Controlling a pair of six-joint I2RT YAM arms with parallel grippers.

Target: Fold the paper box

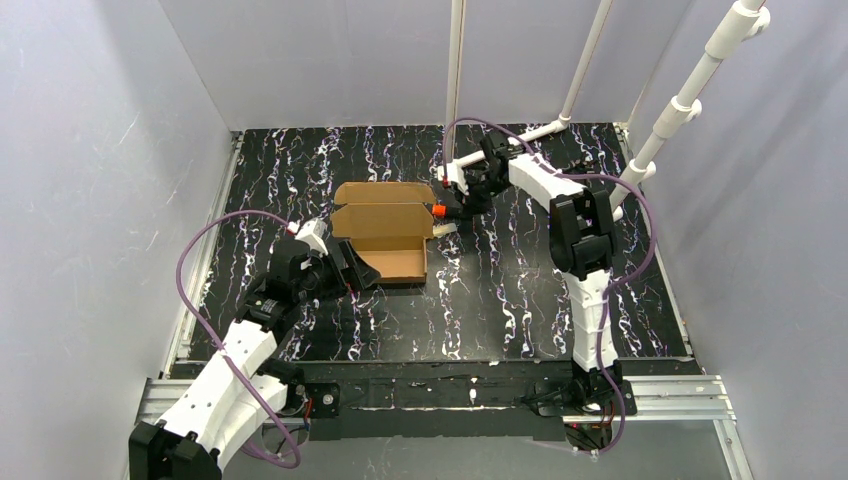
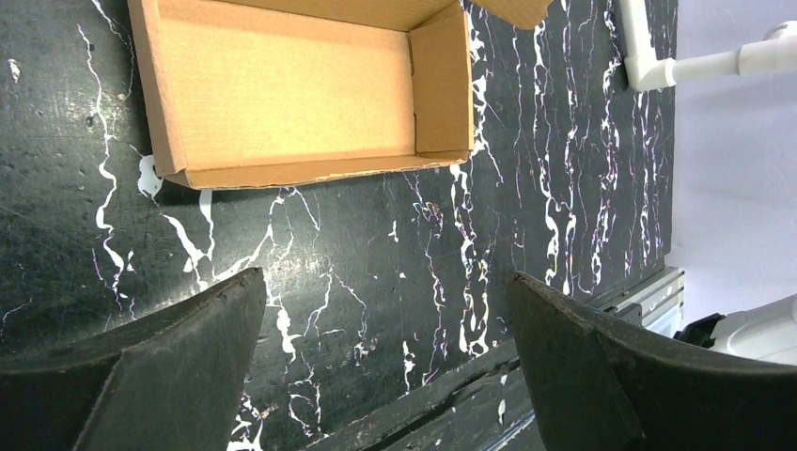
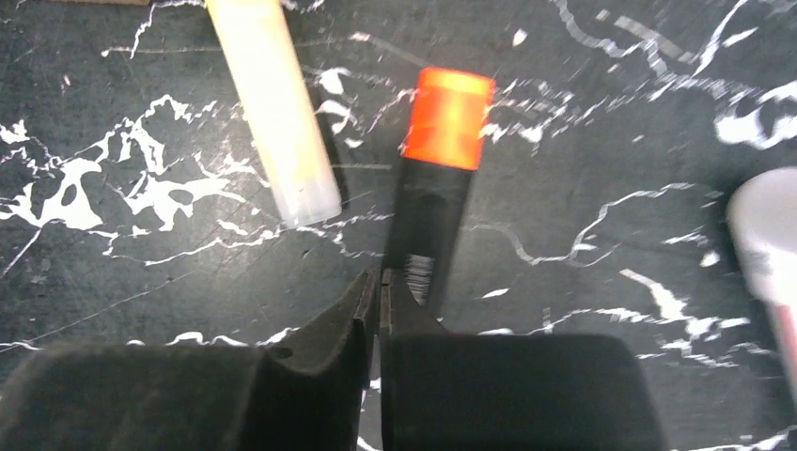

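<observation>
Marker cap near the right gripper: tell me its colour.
Orange; the marker cap shows best in the right wrist view.

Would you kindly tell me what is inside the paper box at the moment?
Only bare cardboard floor and walls show inside the paper box; nothing lies in the visible part. From above, the left gripper covers its near left corner.

A: What does the room look like?
B: Pale grey walls [image 1: 90, 150] close in a black table [image 1: 520, 300] veined with white, on its left, far and right sides. White pipes [image 1: 690, 100] stand at the far right corner. A metal rail [image 1: 680, 388] runs along the near edge.
</observation>
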